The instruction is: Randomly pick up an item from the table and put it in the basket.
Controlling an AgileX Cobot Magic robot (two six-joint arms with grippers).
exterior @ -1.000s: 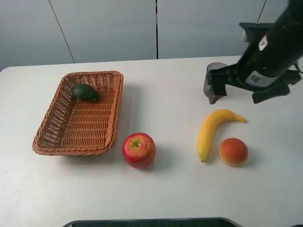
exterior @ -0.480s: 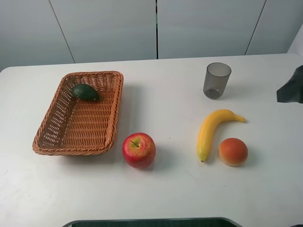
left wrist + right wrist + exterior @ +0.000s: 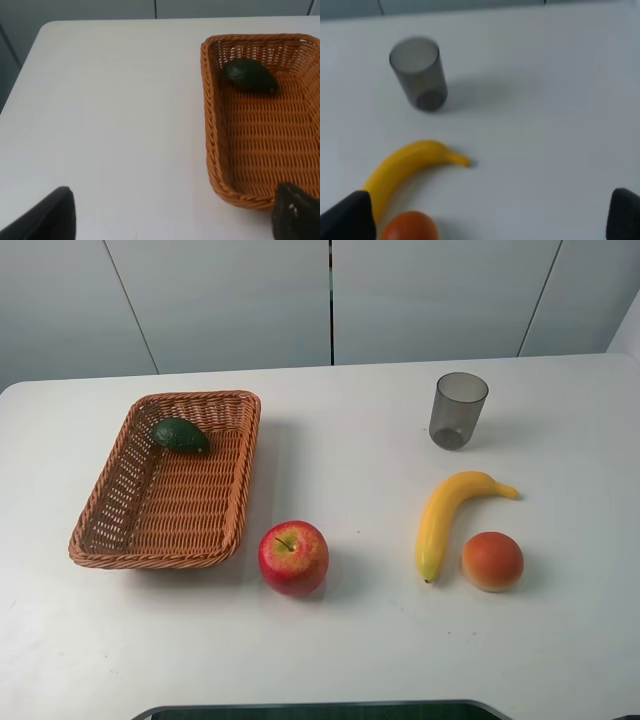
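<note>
The avocado (image 3: 180,435) lies dark skin up in the far corner of the wicker basket (image 3: 120,530) on the left of the white table (image 3: 350,460); its cut face is hidden. It also shows in the left wrist view (image 3: 249,75), inside the basket (image 3: 212,150). Neither arm shows in the exterior view. My left gripper (image 3: 172,215) is open and empty, with the basket's near corner close to one fingertip (image 3: 295,212). My right gripper (image 3: 485,217) is open and empty above the table's right side.
A red apple (image 3: 293,557) stands just right of the basket's near corner. A banana (image 3: 445,515), a round orange fruit (image 3: 492,560) and a grey translucent cup (image 3: 458,410) are on the right; the right wrist view shows the cup (image 3: 418,73), banana (image 3: 405,167) and orange fruit (image 3: 410,227).
The right arm, which stood over the cup a second ago, has drawn back to the right and out of the exterior view. The objects have not moved.
</note>
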